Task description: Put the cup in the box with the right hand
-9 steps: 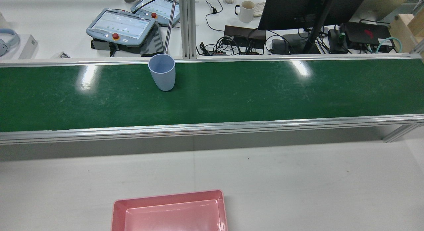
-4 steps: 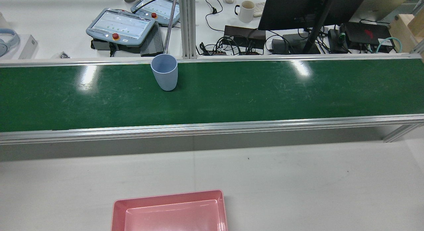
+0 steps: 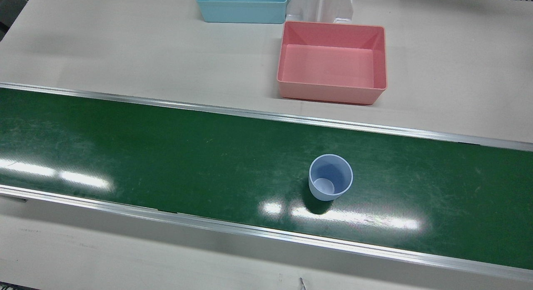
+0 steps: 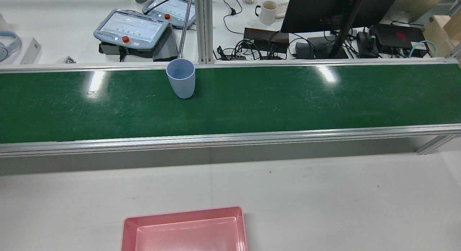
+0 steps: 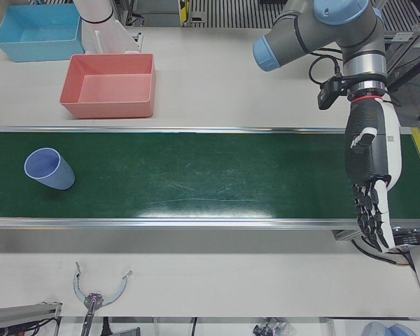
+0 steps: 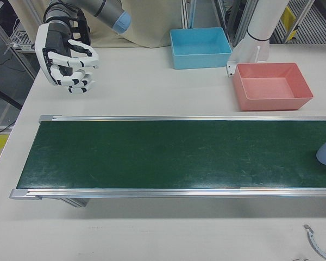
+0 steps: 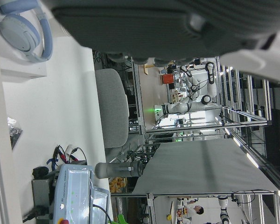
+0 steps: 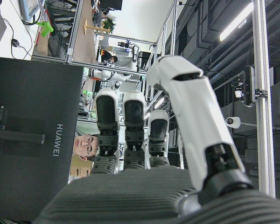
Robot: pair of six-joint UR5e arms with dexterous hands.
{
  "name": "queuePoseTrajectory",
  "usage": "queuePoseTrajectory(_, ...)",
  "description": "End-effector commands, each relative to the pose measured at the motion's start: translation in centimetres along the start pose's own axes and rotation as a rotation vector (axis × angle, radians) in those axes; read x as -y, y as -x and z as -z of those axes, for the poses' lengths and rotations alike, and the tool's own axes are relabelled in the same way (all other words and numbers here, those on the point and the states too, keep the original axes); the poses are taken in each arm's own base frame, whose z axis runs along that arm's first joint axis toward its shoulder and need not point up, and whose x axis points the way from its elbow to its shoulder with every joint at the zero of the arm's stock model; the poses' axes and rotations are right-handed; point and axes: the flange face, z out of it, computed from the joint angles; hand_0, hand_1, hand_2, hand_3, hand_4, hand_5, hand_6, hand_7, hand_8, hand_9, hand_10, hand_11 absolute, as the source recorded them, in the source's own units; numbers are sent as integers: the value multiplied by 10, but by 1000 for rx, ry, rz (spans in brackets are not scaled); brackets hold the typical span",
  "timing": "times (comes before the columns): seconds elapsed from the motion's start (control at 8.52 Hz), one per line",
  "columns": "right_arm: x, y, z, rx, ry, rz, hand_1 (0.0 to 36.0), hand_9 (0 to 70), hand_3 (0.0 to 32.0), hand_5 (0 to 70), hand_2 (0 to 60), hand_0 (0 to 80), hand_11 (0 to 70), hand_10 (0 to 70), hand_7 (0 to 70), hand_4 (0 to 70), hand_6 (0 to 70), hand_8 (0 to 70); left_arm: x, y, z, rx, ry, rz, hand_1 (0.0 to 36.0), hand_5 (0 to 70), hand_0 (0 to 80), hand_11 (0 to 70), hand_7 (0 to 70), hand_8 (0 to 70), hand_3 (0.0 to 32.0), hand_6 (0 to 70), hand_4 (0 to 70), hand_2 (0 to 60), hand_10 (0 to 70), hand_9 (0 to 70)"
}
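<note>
One cup [image 3: 330, 182] upright on belt [image 3: 166, 157], apart from pink box [image 3: 332, 62]. Both hands empty, fingers apart: right hand [image 6: 68, 54] beyond belt's end, left hand [image 5: 369, 175] over opposite end.

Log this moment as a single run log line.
cup: upright on green belt | pink box: empty | right hand: open, away from cup | left hand: open, idle

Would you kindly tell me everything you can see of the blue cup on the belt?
The cup is pale blue, smooth and matte, plastic by its look, handleless and tapering to a narrower base. It stands upright, mouth up and empty, on the green conveyor belt, nearer the operators' edge. Only the belt touches it; neither hand is near it.
</note>
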Motion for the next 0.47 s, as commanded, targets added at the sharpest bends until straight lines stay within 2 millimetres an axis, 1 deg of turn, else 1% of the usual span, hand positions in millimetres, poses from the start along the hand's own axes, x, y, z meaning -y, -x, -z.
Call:
queuePoseTrajectory(0.0, 0, 0, 0, 0, 0, 0, 360, 569, 0, 211, 358, 800, 516, 343, 700, 320, 219, 448, 0, 0, 0, 1, 0, -2, 0, 0, 0, 0, 0, 0, 0, 0, 0, 0, 0, 0)
queuePoseTrajectory(0.35, 0, 0, 0, 0, 0, 0, 360, 573, 0, 210, 370, 800, 522, 348, 700, 333, 223, 450, 0, 0, 0, 1, -2, 0, 0, 0, 0, 0, 0, 0, 0, 0, 0, 0, 0, 0)
